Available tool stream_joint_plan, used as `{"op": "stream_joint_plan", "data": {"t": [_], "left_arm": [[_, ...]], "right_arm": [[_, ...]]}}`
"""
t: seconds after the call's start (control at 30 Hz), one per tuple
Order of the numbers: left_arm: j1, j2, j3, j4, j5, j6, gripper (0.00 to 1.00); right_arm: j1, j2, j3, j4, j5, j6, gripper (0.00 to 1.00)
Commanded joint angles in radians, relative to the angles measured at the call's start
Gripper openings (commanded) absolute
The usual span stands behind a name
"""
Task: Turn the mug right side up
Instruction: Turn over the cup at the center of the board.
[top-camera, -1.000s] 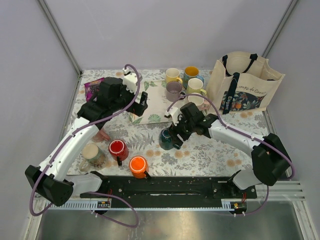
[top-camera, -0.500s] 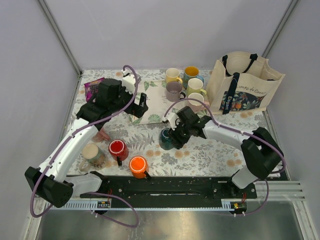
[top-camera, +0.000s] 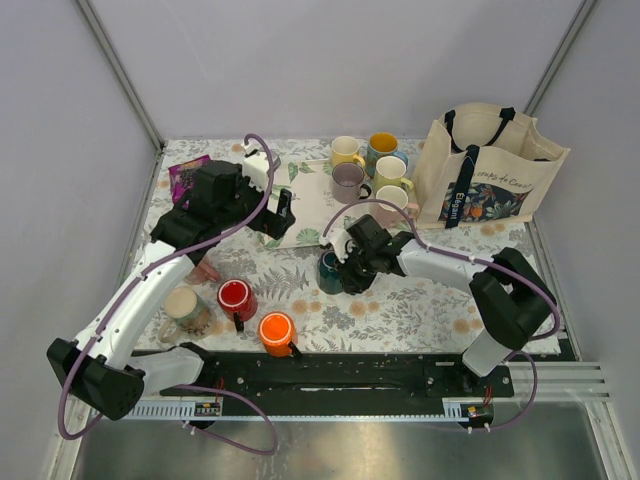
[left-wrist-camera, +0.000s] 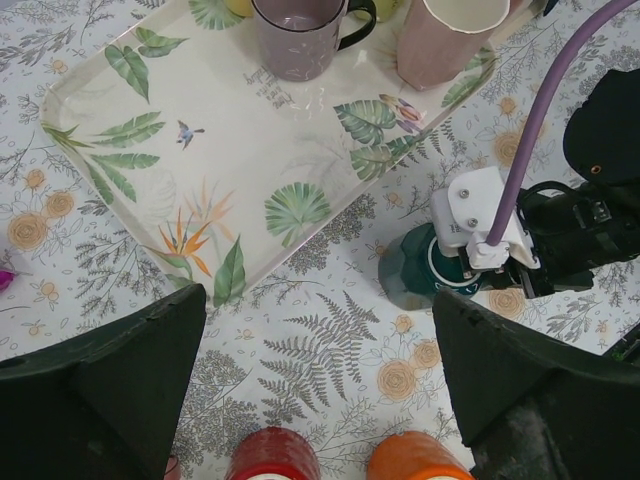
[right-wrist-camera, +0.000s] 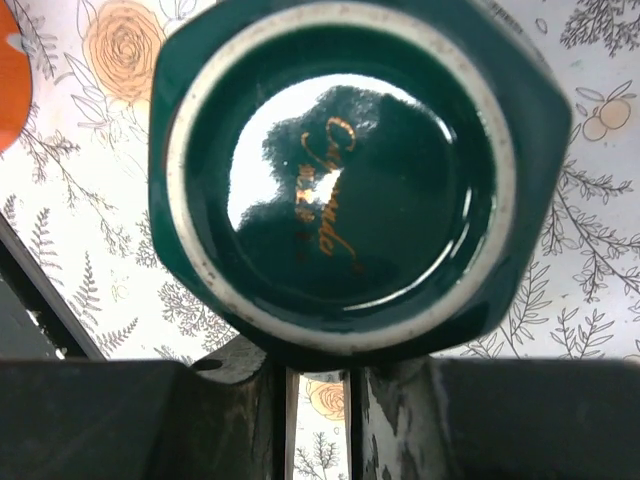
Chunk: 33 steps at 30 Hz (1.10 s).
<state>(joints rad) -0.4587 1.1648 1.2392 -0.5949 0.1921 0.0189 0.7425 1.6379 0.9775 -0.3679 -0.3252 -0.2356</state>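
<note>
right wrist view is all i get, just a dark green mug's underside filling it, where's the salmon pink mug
observer: The salmon-pink mug sits just left of the red mug, partly hidden beneath the left arm.
operator: is the left gripper holding it
observer: No, the left gripper is open and empty.
operator: anything close to the green mug
observer: The flowered tray lies just beyond the dark green mug, not touching it.
</note>
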Motion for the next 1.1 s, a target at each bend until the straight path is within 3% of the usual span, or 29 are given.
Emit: {"op": "stream_joint_plan", "data": {"t": [0.0,0.2,0.4,0.63,0.8,1.07], "left_arm": [[0.006,-0.033,-0.009,0.056,0.007,0.007,0.97],[0.009,-0.048,-0.050,0.072,0.035,0.094,0.95],[0.005,-0.161,-0.216,0.234,0.115,0.408,0.95],[-0.028,-0.338,-0.478,0.427,0.131,0.781,0.95],[-0.069,-0.485,-0.716,0.759,0.194,1.117,0.99],[-0.127,-0.461,-0.787,0.955,0.319,1.253,0.93]], "right_arm": [[0.008,-0.056,0.014,-0.002,0.006,-0.060,0.03],[-0.003,-0.260,-0.072,-0.094,0.015,-0.200,0.00],[-0.098,-0.389,0.018,-0.241,-0.153,-0.234,0.00],[-0.204,-0.323,0.231,-0.390,-0.466,-0.209,0.00],[-0.264,-0.270,0.270,-0.427,-0.649,-0.146,0.00],[-0.345,-0.247,0.204,-0.301,-0.844,-0.011,0.00]]}}
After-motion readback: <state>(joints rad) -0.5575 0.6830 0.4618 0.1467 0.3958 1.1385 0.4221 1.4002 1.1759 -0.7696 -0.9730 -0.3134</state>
